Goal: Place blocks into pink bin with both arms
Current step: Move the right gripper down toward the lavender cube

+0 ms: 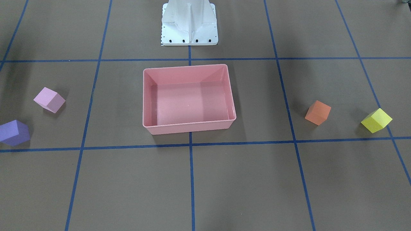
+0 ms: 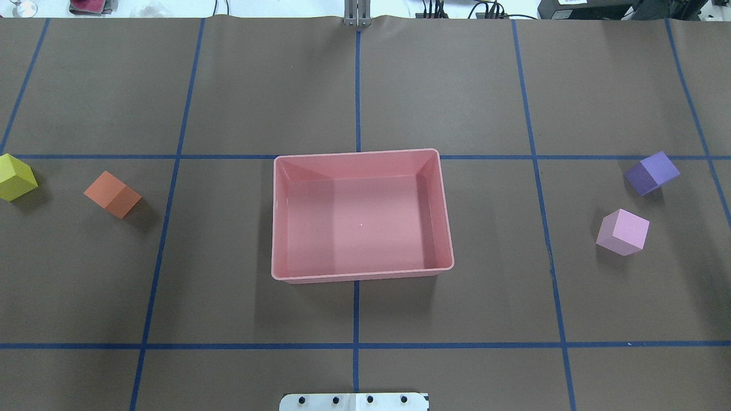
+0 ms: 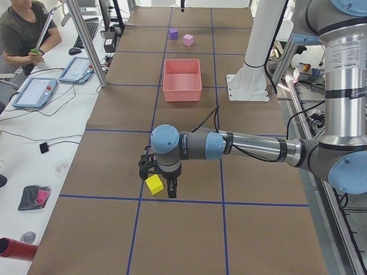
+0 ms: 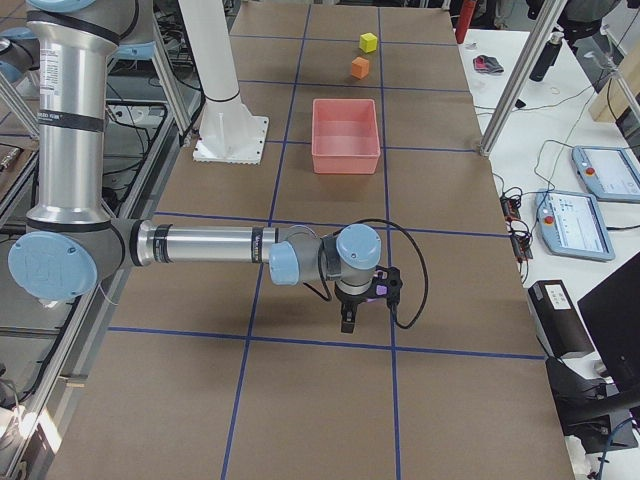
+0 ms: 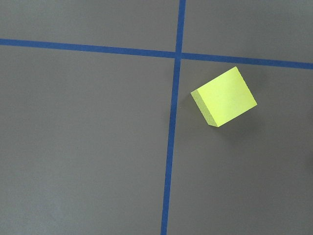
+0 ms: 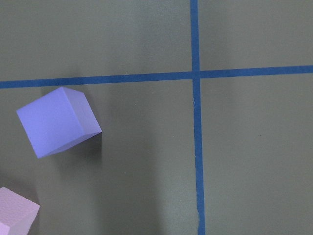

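Observation:
The pink bin (image 2: pixel 362 161) stands empty at the table's middle, also in the front view (image 1: pixel 189 123). The yellow block (image 2: pixel 16 176) and the orange block (image 2: pixel 112 194) lie on my left side. The purple block (image 2: pixel 651 172) and the light pink-lilac block (image 2: pixel 623 231) lie on my right side. My left gripper (image 3: pixel 157 187) hangs high above the yellow block (image 3: pixel 153 184), which the left wrist view shows too (image 5: pixel 224 97). My right gripper (image 4: pixel 351 317) hangs by the purple block (image 6: pixel 58 121). Both grippers are open.
The white pedestal base (image 1: pixel 189 22) stands behind the bin. Blue tape lines grid the brown table. An operator (image 3: pixel 26 28) sits at a side desk with tablets (image 3: pixel 34 91). Metal frame posts (image 3: pixel 86 40) stand along the table's edge.

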Tool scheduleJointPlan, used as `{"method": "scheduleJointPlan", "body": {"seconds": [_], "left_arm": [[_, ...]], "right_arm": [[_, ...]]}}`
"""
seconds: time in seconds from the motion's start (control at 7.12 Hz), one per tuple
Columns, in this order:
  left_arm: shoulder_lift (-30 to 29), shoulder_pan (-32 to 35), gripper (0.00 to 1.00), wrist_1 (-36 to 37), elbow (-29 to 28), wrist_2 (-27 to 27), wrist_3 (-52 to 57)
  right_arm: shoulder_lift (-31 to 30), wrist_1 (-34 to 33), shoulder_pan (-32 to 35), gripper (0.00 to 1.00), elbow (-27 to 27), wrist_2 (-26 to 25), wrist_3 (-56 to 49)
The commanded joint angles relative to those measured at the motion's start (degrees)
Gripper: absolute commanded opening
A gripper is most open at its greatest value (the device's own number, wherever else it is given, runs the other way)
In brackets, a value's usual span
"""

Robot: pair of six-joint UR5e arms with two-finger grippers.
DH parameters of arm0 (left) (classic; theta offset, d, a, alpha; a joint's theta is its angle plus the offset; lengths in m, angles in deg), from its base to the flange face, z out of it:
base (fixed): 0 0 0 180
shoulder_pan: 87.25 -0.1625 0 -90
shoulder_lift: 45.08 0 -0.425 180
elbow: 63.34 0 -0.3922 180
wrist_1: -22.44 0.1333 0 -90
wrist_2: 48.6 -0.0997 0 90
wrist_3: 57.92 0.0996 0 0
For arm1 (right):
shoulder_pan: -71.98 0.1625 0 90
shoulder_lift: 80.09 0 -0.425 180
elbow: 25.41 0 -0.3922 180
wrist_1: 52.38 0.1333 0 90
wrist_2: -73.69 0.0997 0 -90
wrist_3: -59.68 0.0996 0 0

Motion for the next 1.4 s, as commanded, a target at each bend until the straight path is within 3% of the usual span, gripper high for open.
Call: {"method": "scheduleJointPlan", "body": {"seconds": [0.0,0.7,0.98,1.12,1.26], "left_arm": [[0.15,0.00,1.00,-0.67,-0.04,-0.03,-0.05],[0.15,-0.27,1.00,-0.75,0.05,0.06,0.04],[0.15,-2.01,1.00,-3.72,-0.13,1.28,-0.05],[0.15,-2.89,1.00,-3.92,-0.13,1.55,-0.14],[0.15,-3.69,1.00,-4.35,-0.13,1.64,-0.14]], "right_arm": [[-0.07,-0.01,0.00,1.00,-0.01,0.11,0.00],[-0.16,0.17,0.00,1.00,0.25,0.19,0.18],[0.71,0.43,-0.18,1.00,-0.01,3.34,0.18],[1.33,2.00,-2.01,1.00,-0.01,4.06,0.09],[1.51,8.11,-5.68,1.00,-0.01,4.32,3.31]]}}
